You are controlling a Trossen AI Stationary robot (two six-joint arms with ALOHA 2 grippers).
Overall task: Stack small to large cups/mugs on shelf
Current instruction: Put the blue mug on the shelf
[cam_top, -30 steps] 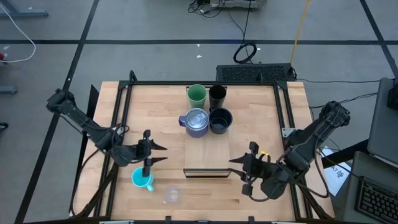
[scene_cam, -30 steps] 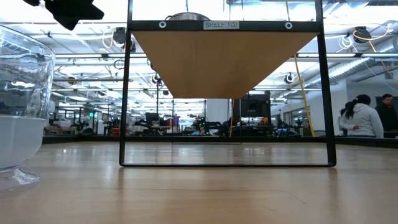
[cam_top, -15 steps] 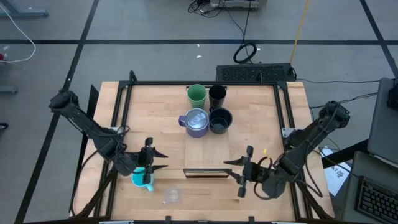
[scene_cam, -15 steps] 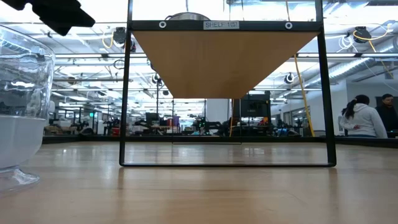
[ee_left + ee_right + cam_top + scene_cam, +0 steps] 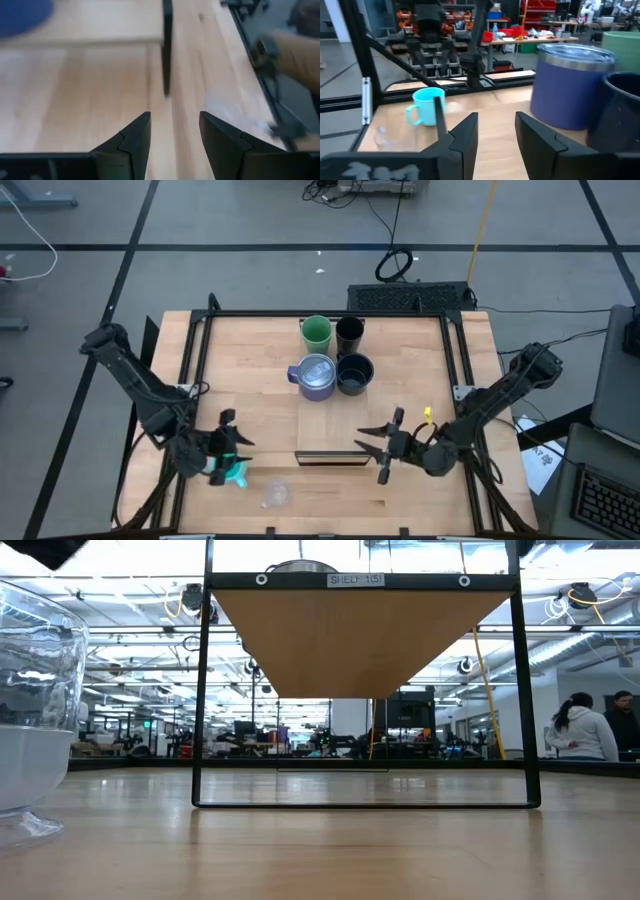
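On the table's left side, the left gripper (image 5: 234, 452) is poised directly over the cyan handled mug (image 5: 232, 473), its fingers parted with nothing between them. Just beside that mug, toward the front edge, the small clear glass (image 5: 276, 494) stands untouched on the tabletop. The step in hand is judged to be the fetching of one of these two remaining vessels, most likely the mug.

Further right, the shelf (image 5: 333, 435) is seen at the table's middle. At its far end four vessels are grouped: the green cup (image 5: 316, 333) and slim black tumbler (image 5: 349, 334) behind, the lavender-grey mug (image 5: 316, 377) and wide black mug (image 5: 354, 373) in front. The near end of the board is left bare.

At the right, the right gripper (image 5: 382, 444) is held near the shelf's front corner, its fingers apart and gripping nothing, facing across toward the mug.

For the next move, the left gripper would need to be lowered around the mug's rim or wall, closed firmly, and the mug carried onto the shelf.
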